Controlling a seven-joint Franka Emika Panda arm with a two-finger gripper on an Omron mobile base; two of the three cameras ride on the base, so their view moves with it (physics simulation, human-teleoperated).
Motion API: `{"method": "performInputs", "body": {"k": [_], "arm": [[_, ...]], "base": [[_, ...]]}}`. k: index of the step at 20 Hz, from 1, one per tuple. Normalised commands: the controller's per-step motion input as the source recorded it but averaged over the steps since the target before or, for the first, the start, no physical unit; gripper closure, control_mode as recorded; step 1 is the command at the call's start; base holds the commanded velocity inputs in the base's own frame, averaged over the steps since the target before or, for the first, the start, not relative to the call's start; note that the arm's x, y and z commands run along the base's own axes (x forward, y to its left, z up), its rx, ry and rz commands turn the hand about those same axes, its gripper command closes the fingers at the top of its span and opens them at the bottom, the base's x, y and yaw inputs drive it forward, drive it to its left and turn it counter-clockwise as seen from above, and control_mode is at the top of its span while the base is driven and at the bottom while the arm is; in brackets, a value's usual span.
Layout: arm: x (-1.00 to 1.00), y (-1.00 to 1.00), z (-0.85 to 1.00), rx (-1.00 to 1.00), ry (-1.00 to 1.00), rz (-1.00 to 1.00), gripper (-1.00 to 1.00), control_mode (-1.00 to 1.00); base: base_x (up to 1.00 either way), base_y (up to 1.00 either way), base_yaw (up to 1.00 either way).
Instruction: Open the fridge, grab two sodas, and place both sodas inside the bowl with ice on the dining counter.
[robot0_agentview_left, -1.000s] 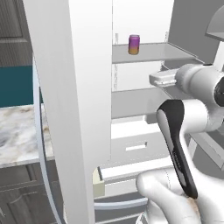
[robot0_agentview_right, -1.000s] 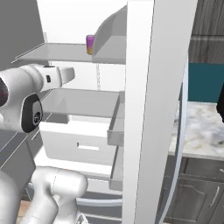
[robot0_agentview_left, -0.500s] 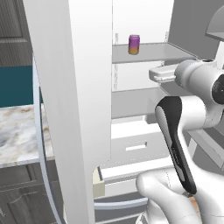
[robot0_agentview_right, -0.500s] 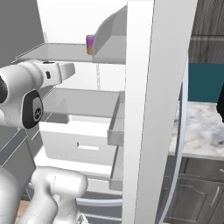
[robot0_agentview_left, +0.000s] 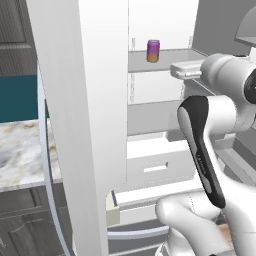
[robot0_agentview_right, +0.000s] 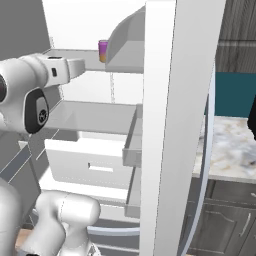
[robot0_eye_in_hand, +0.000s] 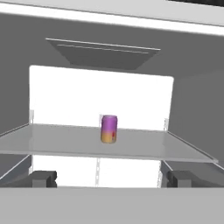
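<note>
Purple soda can (robot0_eye_in_hand: 109, 128) with an orange lower band, standing upright on a pale shelf (robot0_eye_in_hand: 65, 142) inside the open white fridge (robot0_agentview_left: 150, 120). Seen from the hand, straight ahead of the gripper (robot0_eye_in_hand: 111, 178) and centred between its two dark fingertips (robot0_eye_in_hand: 43, 178), set well back on the shelf and well apart from them. Long axis vertical, so crosswise to the level reach of the hand. Fingers spread as wide as they go, holding nothing, with a gap far wider than the can.

From the left base, same can (robot0_agentview_left: 153, 51) near the shelf's front left, with the white arm's wrist level with it and off to the right. From the right base, can (robot0_agentview_right: 103, 51) partly tucked beside a grey curved door bin (robot0_agentview_right: 127, 47), wrist pointing toward it from the left.

Hand view alone gives the line-up between fingers and can; base views alone give the depth left to cover and the open door (robot0_agentview_right: 170, 125) close at the side. Probably a straight push forward needed next, though true distance hard to judge here. Second soda, bowl and ice unplaced from these angles.
</note>
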Motion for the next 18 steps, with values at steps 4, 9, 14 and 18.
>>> {"method": "performInputs", "body": {"k": [4, 9, 14, 18], "arm": [[0.51, 0.0, 0.0, 0.04, 0.01, 0.0, -1.0, -1.0], [0.72, 0.03, 0.0, 0.04, 0.08, 0.0, -1.0, -1.0], [0.69, 0.0, 0.0, 0.03, 0.03, 0.0, -1.0, -1.0], [0.62, 0.0, 0.02, 0.02, 0.01, 0.0, -1.0, -1.0]], "base": [[0.0, 0.0, 0.0], [0.0, 0.0, 0.0], [0.0, 0.0, 0.0], [0.0, 0.0, 0.0]]}}
